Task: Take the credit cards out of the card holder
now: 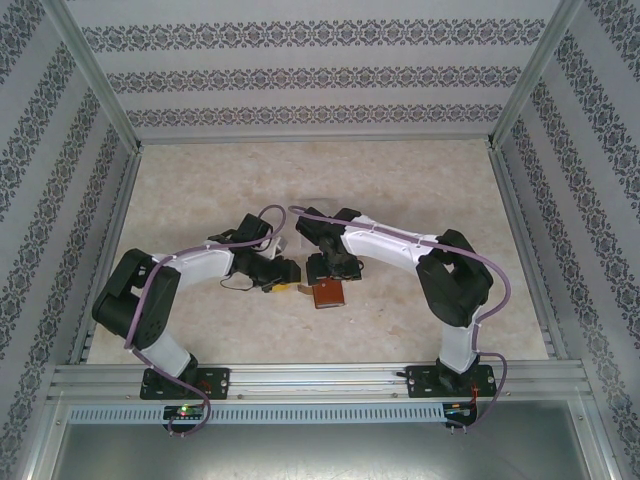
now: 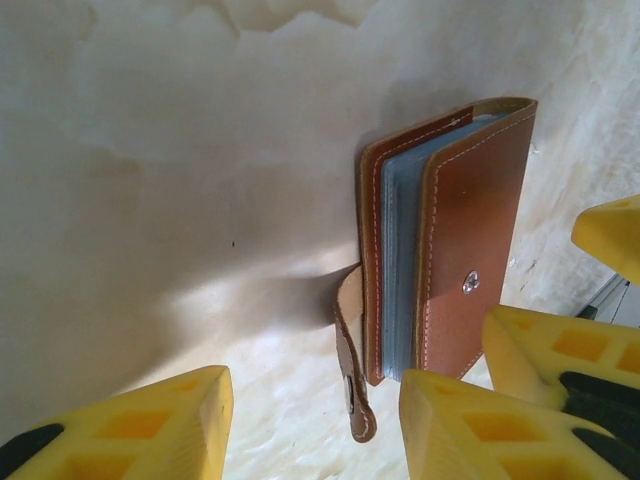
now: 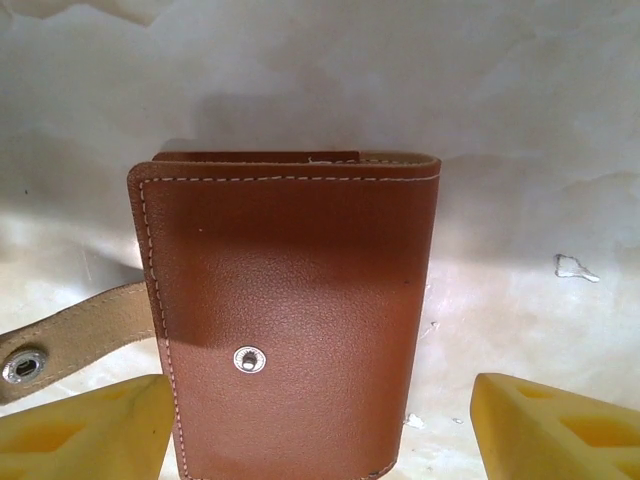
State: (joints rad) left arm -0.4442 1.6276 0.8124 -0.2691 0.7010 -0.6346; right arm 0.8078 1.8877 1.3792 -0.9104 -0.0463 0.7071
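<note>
The card holder [image 1: 328, 294], reddish-brown leather, lies folded on the table between both grippers. In the left wrist view the card holder [image 2: 450, 240] shows pale grey-blue sleeves at its edge. Its strap tab [image 2: 352, 370] hangs unsnapped. My left gripper [image 2: 315, 430] is open, and the strap's end sits loose between the yellow fingers, touching neither. My right gripper [image 3: 320, 440] is open and straddles the card holder [image 3: 290, 310]. Its left finger [image 3: 90, 430] is by the stitched edge; its right finger [image 3: 550, 430] stands clear of the leather. The credit cards are hidden inside.
The beige marbled table [image 1: 200, 190] lies inside patterned walls with metal rails along its sides. The right gripper's yellow fingers [image 2: 560, 360] crowd the card holder's right side in the left wrist view. Both arms meet mid-table.
</note>
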